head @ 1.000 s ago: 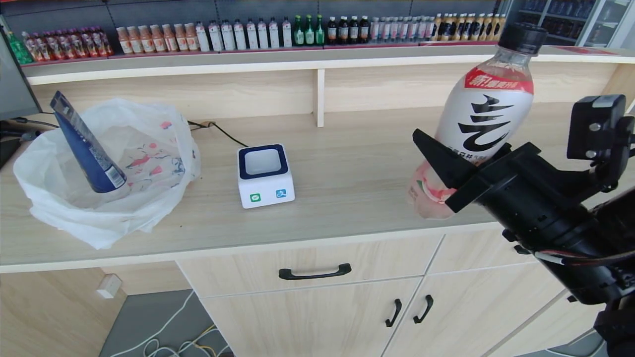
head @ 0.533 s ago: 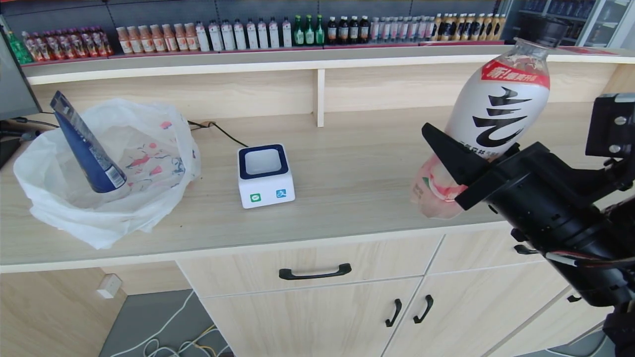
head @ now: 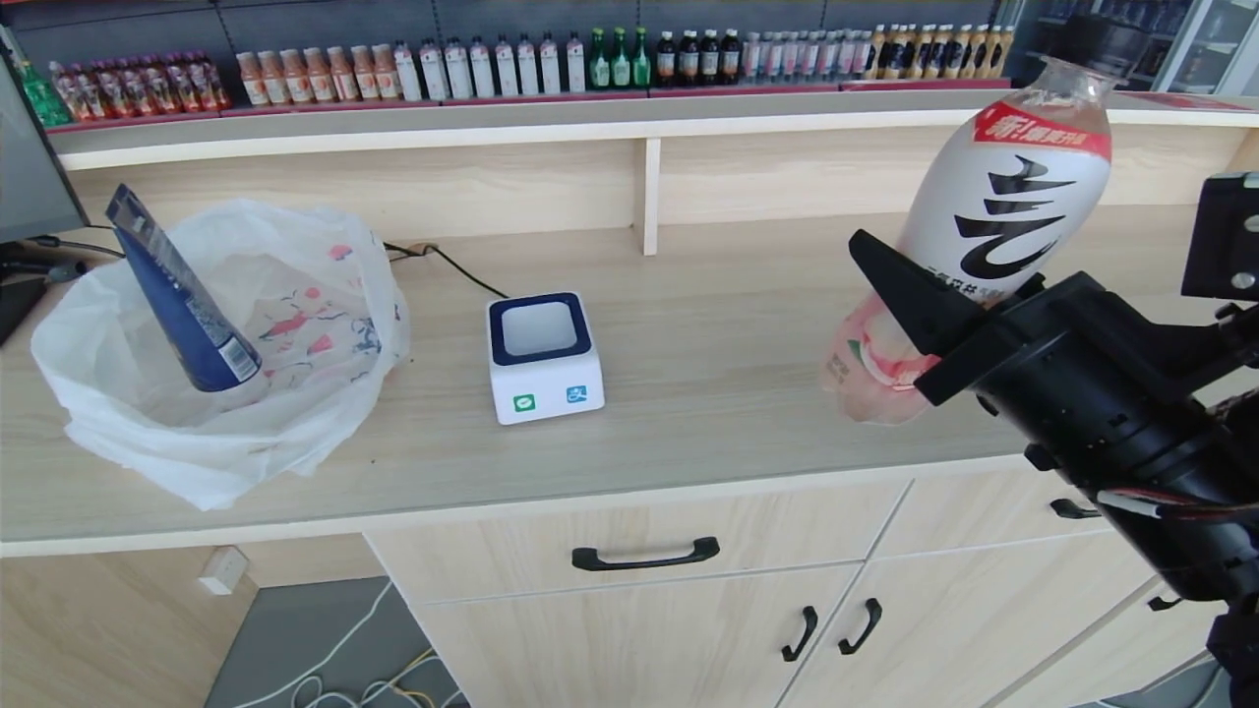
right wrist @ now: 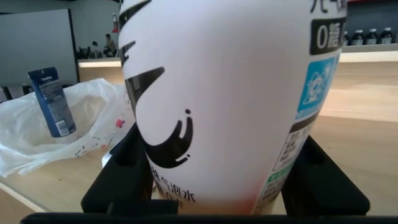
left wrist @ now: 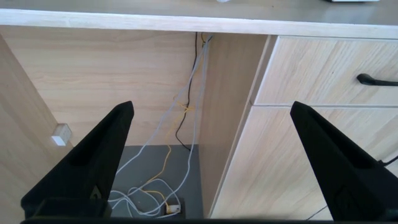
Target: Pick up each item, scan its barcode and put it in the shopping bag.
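Fingers point(left wrist: 93, 168) on my left arm are hanging wide below the desk point(head: 689, 324). I am targeting the white blue-rimmed scanner box point(head: 544, 356), barcode side down, while right fingers point(head: 890, 285) are clamping the white-and-pink plastic bottle point(head: 984, 236) above the desk's right end.

You are looking at a pale wooden counter point(head: 708, 324) running across the head view, with an upright divider point(head: 646, 192) standing at its back. A row of drinks point(head: 551, 64) is lining the shelf behind. A black cable point(head: 462, 267) is trailing over the counter's rear. Below, a drawer handle point(head: 645, 557) is sitting above two door handles point(head: 805, 632), and loose wires point(left wrist: 155, 186) are lying on the floor.
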